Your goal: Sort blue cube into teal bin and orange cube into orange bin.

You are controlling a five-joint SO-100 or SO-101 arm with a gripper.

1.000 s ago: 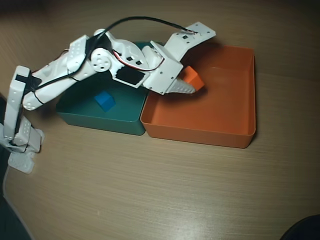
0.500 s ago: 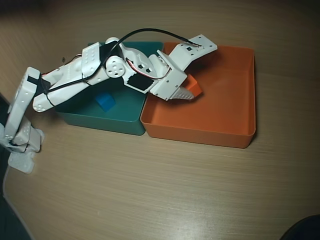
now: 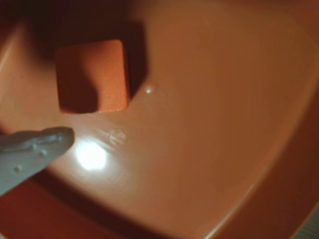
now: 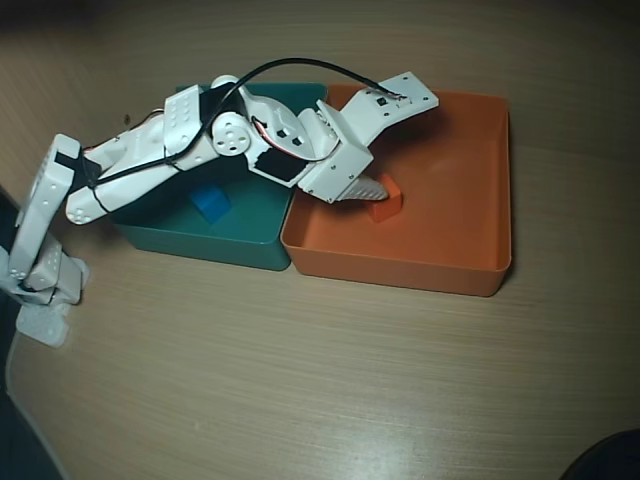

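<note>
Overhead view, taking the orange bin (image 4: 450, 240) as landmark: far to its left the arm's base stands on the wooden table (image 4: 300, 380). Nearer, touching the bin's left wall, sits the teal bin (image 4: 200, 240), and the blue cube (image 4: 211, 203) lies on its dark floor, small and matte, just clear of the arm. The white arm reaches across the teal bin and over the shared wall, covering the orange bin's upper left corner. The gripper (image 4: 372, 189) hangs just above the orange bin's floor in its left part. The orange cube (image 4: 385, 205) rests on that floor, just beside the fingertips, nearly the same colour as the tray.

In the wrist view the orange cube (image 3: 92, 75) lies flat on the orange bin (image 3: 209, 129), plain-faced with softly rounded corners, half in shadow. One white finger (image 3: 35, 149) enters from the left edge, below the cube and apart from it. The gripper holds nothing; its jaws stand parted.
</note>
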